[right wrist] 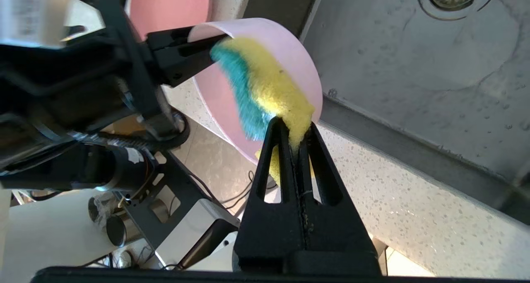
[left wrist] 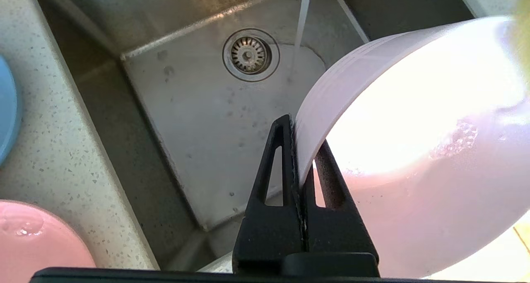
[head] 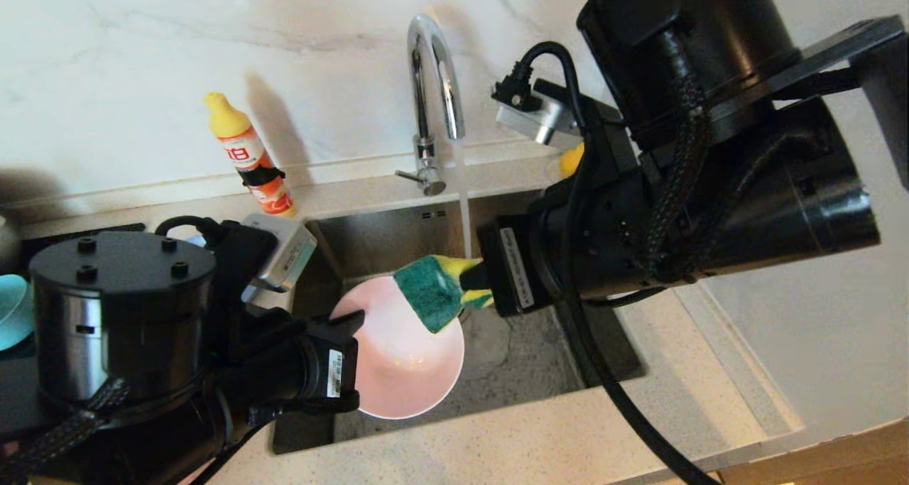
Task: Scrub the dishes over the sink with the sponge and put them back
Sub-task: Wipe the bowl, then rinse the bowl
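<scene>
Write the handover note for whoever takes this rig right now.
Left end effector: shut on the rim of the pale pink bowl, held tilted over the sink.
Right end effector: shut on the sponge, which lies against the bowl's inside.
Tap is running, its stream falling beside the bowl.
Salmon-pink plate lies wet on the counter left of the sink, next to a blue dish.
Left to do: finish this bowl and set it back; I cannot tell what else needs scrubbing.
</scene>
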Robot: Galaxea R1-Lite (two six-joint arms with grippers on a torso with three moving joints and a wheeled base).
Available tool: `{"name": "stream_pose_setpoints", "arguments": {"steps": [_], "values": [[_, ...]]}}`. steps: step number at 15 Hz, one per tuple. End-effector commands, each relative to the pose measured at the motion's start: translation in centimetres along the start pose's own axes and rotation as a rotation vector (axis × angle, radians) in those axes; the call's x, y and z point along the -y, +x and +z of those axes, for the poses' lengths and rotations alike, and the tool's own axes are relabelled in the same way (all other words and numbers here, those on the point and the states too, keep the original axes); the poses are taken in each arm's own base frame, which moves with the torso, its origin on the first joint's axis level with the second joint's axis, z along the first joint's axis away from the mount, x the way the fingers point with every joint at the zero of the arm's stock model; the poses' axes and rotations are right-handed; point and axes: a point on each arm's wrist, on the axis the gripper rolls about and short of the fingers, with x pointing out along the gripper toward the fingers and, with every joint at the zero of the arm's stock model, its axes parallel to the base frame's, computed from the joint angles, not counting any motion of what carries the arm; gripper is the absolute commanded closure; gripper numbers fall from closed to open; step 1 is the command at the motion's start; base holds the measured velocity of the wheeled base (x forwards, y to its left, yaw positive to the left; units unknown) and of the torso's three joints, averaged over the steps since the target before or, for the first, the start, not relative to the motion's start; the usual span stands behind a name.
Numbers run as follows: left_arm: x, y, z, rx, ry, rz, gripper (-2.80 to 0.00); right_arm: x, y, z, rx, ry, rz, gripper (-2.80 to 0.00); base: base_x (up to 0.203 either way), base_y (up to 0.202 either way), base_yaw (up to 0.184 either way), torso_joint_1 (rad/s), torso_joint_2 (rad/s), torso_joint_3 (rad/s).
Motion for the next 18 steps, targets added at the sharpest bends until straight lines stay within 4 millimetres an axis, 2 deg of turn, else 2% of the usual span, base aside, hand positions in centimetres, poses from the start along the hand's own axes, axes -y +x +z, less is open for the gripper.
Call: {"name": "stream_pose_setpoints", "arguments": {"steps": [1,5,9,13,18], "values": [[0.0,0.1,0.1,0.003,-0.005,0.005,0.00,-0.1,-1.8,0.3,0.028,0.002,0.012,0.00,0.000,0.000,0.000,0.000,0.00,0.000],[0.4,1.3,-0.3,-0.028,-0.039,0.010,0.00,0.0,-4.0,0.2,0.045,0.006,0.019,0.00,0.000,0.000,0.000,0.000,0.00,0.000],[-0.3,4.3,-0.4,-0.080,-0.115,0.067,0.00,0.3,-5.7,-0.4,0.050,0.011,0.018,0.00,0.000,0.000,0.000,0.000,0.00,0.000],[-0.2,9.6,-2.0,-0.257,-0.210,0.135,0.00,1.1,-5.9,-2.5,-0.012,0.015,-0.006,0.00,0.000,0.000,0.000,0.000,0.00,0.000],[0.6,15.3,-0.2,-0.370,-0.388,0.128,0.00,1.4,-5.4,-3.3,-0.002,0.016,0.005,0.00,0.000,0.000,0.000,0.000,0.00,0.000]]}}
